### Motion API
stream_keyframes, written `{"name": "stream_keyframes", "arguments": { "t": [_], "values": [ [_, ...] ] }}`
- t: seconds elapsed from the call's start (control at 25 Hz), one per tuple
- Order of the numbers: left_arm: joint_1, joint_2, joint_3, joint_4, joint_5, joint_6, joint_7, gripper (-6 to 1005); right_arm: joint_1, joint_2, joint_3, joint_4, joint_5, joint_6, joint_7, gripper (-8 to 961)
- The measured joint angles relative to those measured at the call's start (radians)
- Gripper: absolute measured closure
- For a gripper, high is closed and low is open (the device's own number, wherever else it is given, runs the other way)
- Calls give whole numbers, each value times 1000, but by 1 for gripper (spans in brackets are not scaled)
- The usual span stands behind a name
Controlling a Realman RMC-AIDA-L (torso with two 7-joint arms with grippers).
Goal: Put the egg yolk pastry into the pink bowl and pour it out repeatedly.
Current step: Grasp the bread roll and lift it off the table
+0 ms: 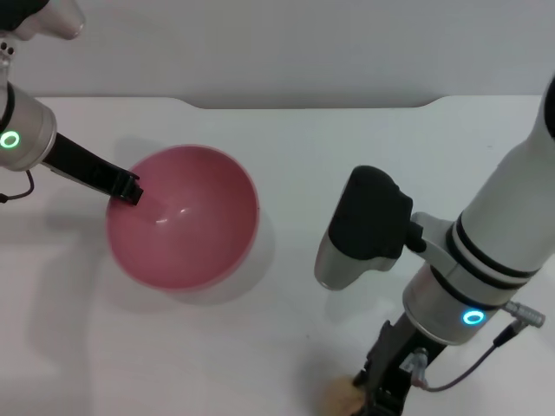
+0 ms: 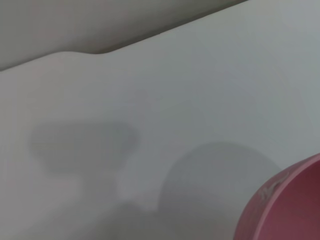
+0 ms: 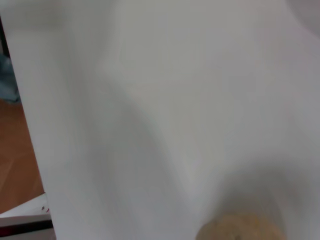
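Note:
The pink bowl [image 1: 186, 217] is held up left of centre above the white table, tipped so its plain, empty inside faces me. My left gripper [image 1: 128, 189] is shut on the bowl's left rim, with its black fingers reaching in from the left. A part of the bowl's outer wall shows in the left wrist view [image 2: 290, 210]. The egg yolk pastry [image 1: 340, 399] lies on the table at the very front, cut off by the picture's edge. It also shows in the right wrist view [image 3: 242, 227]. My right gripper [image 1: 378, 399] is low over the table, right beside the pastry.
The white table [image 1: 347, 147] ends at a back edge against a grey wall. In the right wrist view the table's side edge [image 3: 30, 150] drops to a brown floor [image 3: 15, 160]. The right arm's dark wrist housing [image 1: 368, 221] hangs above the table's middle right.

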Motion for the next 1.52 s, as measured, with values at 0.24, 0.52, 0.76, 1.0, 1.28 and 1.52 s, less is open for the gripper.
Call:
{"name": "stream_keyframes", "arguments": {
  "t": [0.24,0.52,0.76,1.0,1.28,1.52],
  "values": [
    [-3,0,8,0,-2,-4,-4,1000,10,2,-3,-78,5,-19,28,537],
    [-7,0,9,0,-7,-5,-6,1000,5,2,47,-95,47,-26,39,542],
    [-11,-1,22,0,-8,-4,-6,1000,8,1,59,-146,52,-24,41,547],
    [-11,-3,37,0,-10,-3,-8,999,8,1,70,-167,52,-20,41,636],
    [-13,-2,35,3,-10,-9,-7,999,3,0,102,-176,52,-12,41,695],
    [-14,-1,33,2,-7,-9,-7,999,-3,-1,154,-179,51,-3,36,747]
  ]
}}
